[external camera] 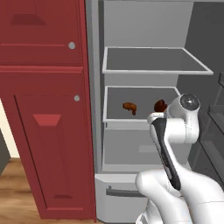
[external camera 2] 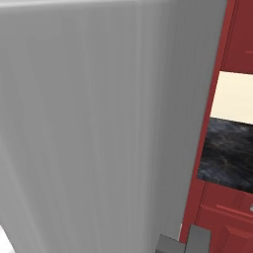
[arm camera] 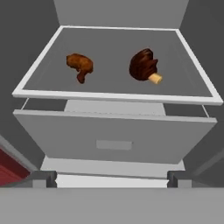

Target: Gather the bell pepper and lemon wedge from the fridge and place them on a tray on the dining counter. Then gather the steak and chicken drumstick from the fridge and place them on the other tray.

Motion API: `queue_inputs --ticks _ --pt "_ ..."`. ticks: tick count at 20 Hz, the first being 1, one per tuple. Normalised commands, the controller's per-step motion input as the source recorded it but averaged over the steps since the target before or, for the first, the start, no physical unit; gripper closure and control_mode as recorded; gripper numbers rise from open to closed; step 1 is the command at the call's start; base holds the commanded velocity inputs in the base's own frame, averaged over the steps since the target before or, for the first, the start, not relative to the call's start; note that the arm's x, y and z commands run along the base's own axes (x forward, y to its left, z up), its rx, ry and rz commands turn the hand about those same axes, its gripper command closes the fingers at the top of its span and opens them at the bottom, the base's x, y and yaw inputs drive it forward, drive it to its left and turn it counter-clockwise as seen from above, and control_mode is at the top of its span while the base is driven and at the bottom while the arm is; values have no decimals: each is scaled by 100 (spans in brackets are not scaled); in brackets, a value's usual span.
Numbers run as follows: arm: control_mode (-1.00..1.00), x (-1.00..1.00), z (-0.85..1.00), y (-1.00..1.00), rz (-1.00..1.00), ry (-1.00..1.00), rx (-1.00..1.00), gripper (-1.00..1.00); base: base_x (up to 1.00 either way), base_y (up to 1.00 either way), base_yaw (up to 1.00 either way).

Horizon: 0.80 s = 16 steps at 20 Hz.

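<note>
Brown steak [arm camera: 80, 66] on middle fridge shelf [arm camera: 113, 97], left part | dark chicken drumstick [arm camera: 145, 65] on same shelf, right of steak, well apart, bone end toward front | gripper [arm camera: 112, 178] before the drawer front [arm camera: 114, 140] below shelf, jaws at full spread, holding nothing | red cabinet [external camera: 43, 109] left of fridge.
</note>
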Motion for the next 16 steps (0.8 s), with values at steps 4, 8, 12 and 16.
queue_inputs --ticks 4,8,12,16 --pt "-100 38 24 26 0 -5 2 -100 0 0 0" --pt "-100 35 13 7 0 -2 4 -100 0 0 0" --pt "-100 36 -1 0 0 0 0 -100 0 0 0" --pt "-100 63 -14 1 1 9 0 -100 0 0 0"
